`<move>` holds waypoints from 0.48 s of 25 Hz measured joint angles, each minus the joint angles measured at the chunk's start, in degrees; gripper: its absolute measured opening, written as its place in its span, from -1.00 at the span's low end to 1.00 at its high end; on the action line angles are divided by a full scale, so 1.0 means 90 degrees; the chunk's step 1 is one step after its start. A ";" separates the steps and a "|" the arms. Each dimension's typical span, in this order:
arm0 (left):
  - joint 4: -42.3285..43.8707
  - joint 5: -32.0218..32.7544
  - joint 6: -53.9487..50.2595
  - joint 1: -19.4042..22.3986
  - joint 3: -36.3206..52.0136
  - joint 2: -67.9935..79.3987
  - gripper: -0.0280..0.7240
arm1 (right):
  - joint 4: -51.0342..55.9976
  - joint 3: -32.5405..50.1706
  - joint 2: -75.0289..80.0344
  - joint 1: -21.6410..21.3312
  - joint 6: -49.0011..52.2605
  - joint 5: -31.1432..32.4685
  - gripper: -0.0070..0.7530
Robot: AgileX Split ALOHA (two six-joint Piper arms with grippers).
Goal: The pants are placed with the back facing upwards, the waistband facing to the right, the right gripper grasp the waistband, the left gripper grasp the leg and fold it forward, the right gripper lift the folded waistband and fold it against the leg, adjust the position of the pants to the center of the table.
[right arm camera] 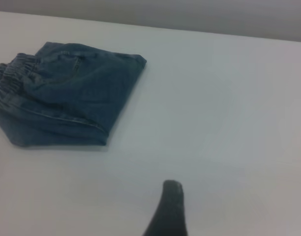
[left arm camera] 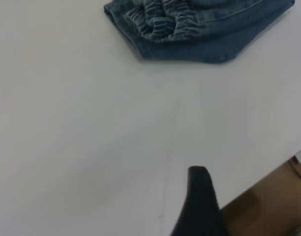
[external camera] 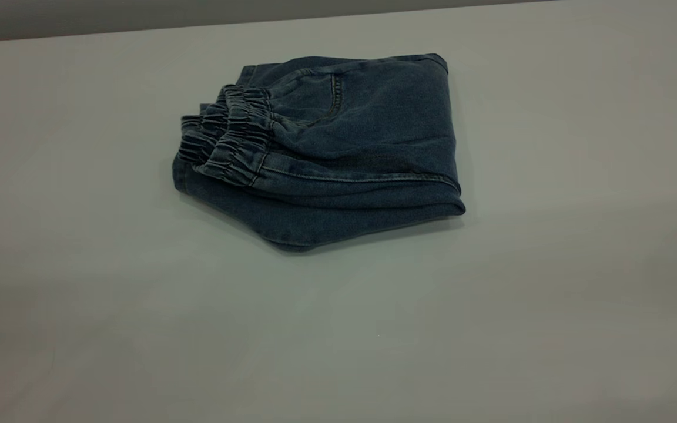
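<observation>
The pants [external camera: 362, 135] lie folded into a compact blue denim bundle on the table [external camera: 491, 323], a little behind its middle. The gathered waistband [external camera: 230, 138] sits on top at the bundle's left end, over the lower layer. A back pocket with tan stitching faces up. The printed leg is hidden in the fold. Neither gripper appears in the exterior view. Only a black part of my left gripper [left arm camera: 202, 206] shows, well away from the pants [left arm camera: 229, 44] and near the table's edge. A black part of my right gripper [right arm camera: 170, 211] shows, also apart from the pants [right arm camera: 76, 98].
The white tabletop stretches wide on all sides of the bundle. Its far edge [external camera: 197, 24] runs behind the pants. In the left wrist view a brown wooden surface [left arm camera: 268, 206] lies beyond the table's near edge.
</observation>
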 joint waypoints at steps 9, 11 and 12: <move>-0.0423 -0.0355 0.0019 0.0000 0.0126 -0.0589 0.34 | 0.0039 0.0000 0.0000 0.0000 0.0000 0.0014 0.55; -0.0423 -0.0423 0.0019 0.0000 0.0178 -0.0642 0.34 | 0.0046 0.0000 0.0000 0.0000 0.0000 0.0014 0.55; -0.0423 -0.0423 0.0020 0.0000 0.0178 -0.0647 0.34 | 0.0046 0.0000 0.0000 0.0000 0.0000 0.0014 0.55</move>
